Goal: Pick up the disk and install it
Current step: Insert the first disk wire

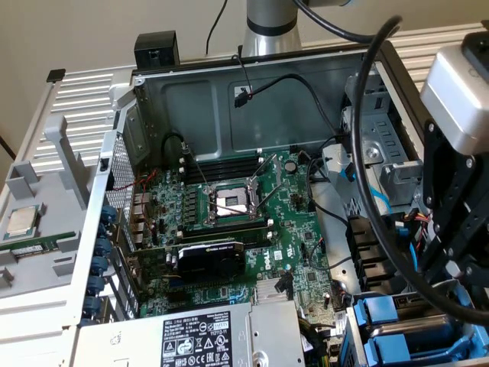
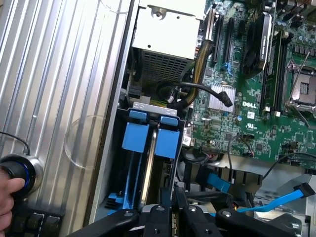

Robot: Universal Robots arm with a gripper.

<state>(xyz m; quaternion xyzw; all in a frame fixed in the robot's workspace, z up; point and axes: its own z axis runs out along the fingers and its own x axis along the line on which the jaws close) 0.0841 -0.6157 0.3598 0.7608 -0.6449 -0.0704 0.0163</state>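
The disk (image 2: 165, 142) stands edge-on in the drive bay at the corner of the open computer case. Its blue plastic carrier faces me, next to a second blue carrier (image 2: 135, 136), with a thin silver edge between them. In the exterior view the blue carriers (image 1: 386, 319) sit low at the exterior view's right. My gripper (image 2: 174, 213) hangs just over the bay with its black fingers (image 2: 159, 217) drawn close together, so it is shut. I cannot tell whether the fingers pinch any part of the carrier. The gripper's black linkage (image 1: 458, 260) shows above the bay.
The green motherboard (image 1: 294, 229) has an empty processor socket (image 1: 229, 202), a black graphics card (image 1: 210, 260) and a power supply (image 1: 199, 336). A thick black cable (image 1: 374, 153) loops beside the arm. A blue flat cable (image 2: 291, 197) lies near the bay. A hand (image 2: 7, 197) rests on a round knob (image 2: 17, 170).
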